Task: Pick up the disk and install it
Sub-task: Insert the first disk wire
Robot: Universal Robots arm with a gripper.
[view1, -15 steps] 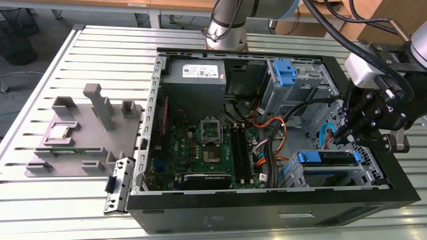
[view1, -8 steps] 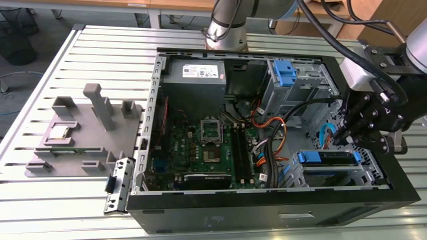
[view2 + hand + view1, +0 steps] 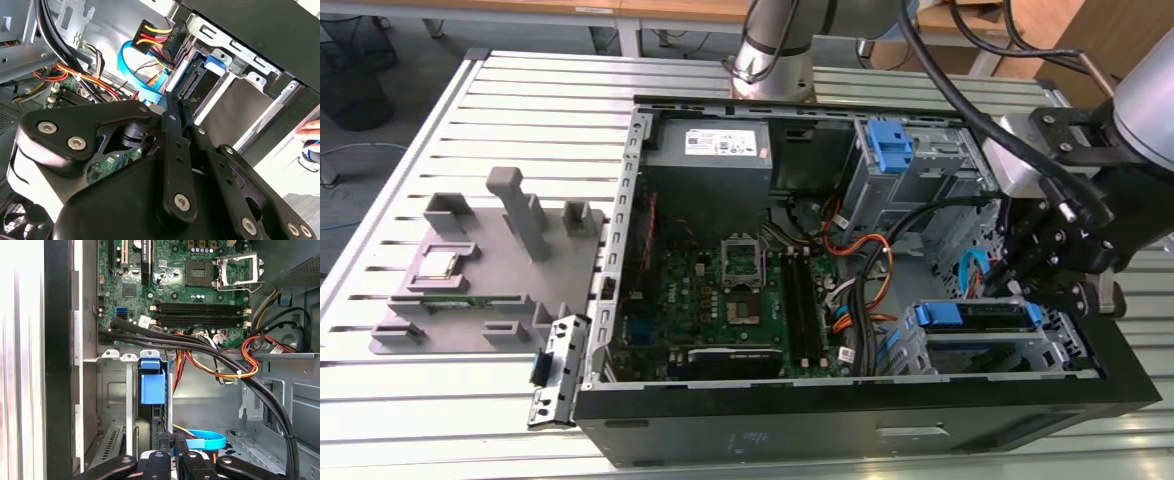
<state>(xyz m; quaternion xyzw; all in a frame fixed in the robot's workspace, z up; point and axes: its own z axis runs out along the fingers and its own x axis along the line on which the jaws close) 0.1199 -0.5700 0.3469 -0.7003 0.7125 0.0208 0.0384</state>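
Note:
The disk (image 3: 974,316) stands on edge in the metal drive cage (image 3: 1067,350) at the exterior view's lower right corner of the open computer case, its blue carrier rail facing up. My gripper (image 3: 1030,290) hangs just above the cage's right end. In both wrist views its two black fingers stand close together with nothing between them. The gripper (image 3: 175,102) touches the dark end of the disk (image 3: 192,82). In the first wrist view the gripper (image 3: 173,439) sits right by the blue rail of the disk (image 3: 152,387).
A grey power-supply box (image 3: 710,145) and an upright blue latch (image 3: 887,145) sit at the case's far end. The motherboard (image 3: 720,300) and cable bundles (image 3: 854,250) fill the middle. A grey fixture (image 3: 480,260) stands on the slatted table. A hand (image 3: 310,131) shows beyond the case.

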